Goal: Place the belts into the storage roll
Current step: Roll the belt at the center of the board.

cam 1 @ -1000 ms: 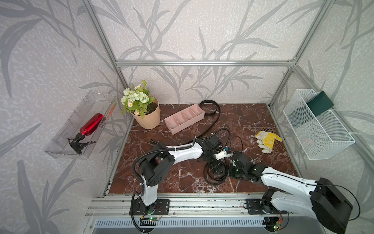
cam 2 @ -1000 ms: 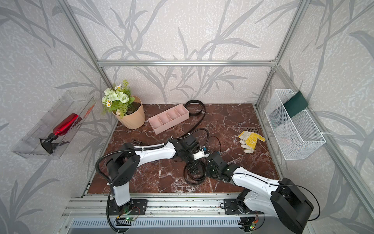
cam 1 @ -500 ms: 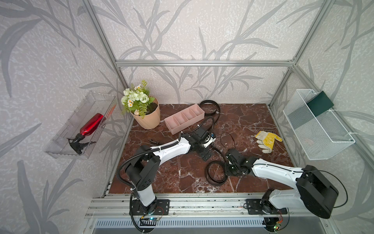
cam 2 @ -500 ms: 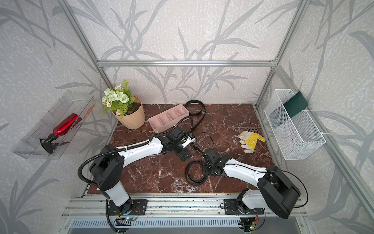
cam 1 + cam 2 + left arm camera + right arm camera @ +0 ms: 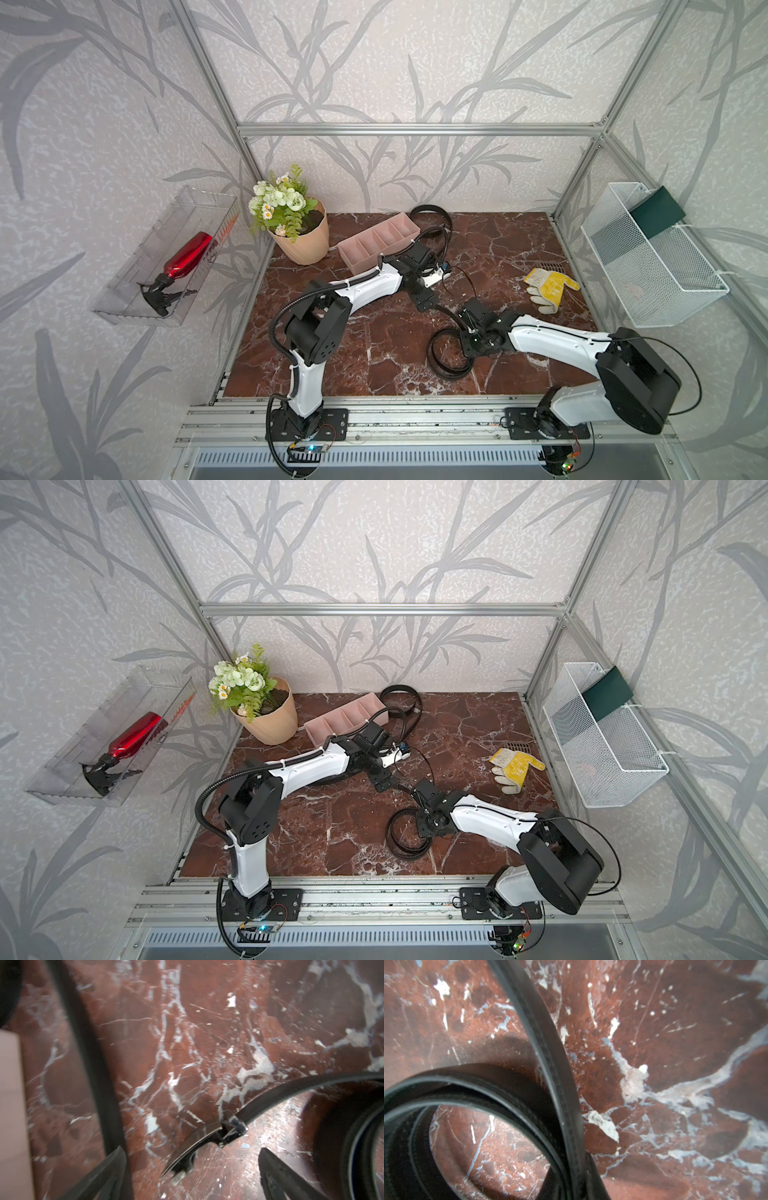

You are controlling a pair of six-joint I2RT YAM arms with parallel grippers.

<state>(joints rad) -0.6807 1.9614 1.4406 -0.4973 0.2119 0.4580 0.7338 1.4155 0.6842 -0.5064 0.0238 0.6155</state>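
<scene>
**A:** Since both belts are on the marble floor (image 5: 374, 332) and not yet in the storage roll (image 5: 365, 259), where exactly are they?

**B:** Coiled belt (image 5: 449, 375) lies well in front of the storage roll, off its right end, toward the arm bases. Shows in both top views (image 5: 409, 855). Second belt (image 5: 432, 209) is looped just behind the roll's right end, and its strap trails forward past that end.

**A:** Left gripper?

**B:** Left gripper (image 5: 428, 291) is low over the floor, just in front of the roll's right end. Fingers spread wide, gripping nothing. In the left wrist view the coiled belt's buckle (image 5: 199, 1138) lies on the marble between the fingertips (image 5: 268, 1167), touching neither.

**A:** Right gripper?

**B:** Right gripper (image 5: 467, 332) is at the coil's rim, on its right edge. The right wrist view has the strap (image 5: 550, 1043) running straight down toward the jaws, and the fingertips show at the bottom edge, on either side of it. I can't tell whether it's clamped on the belt or just close.

**A:** Anything else near the roll?

**B:** Flowerpot (image 5: 305, 245) just beside its left end. Glove (image 5: 548, 286) well off to its right.
</scene>
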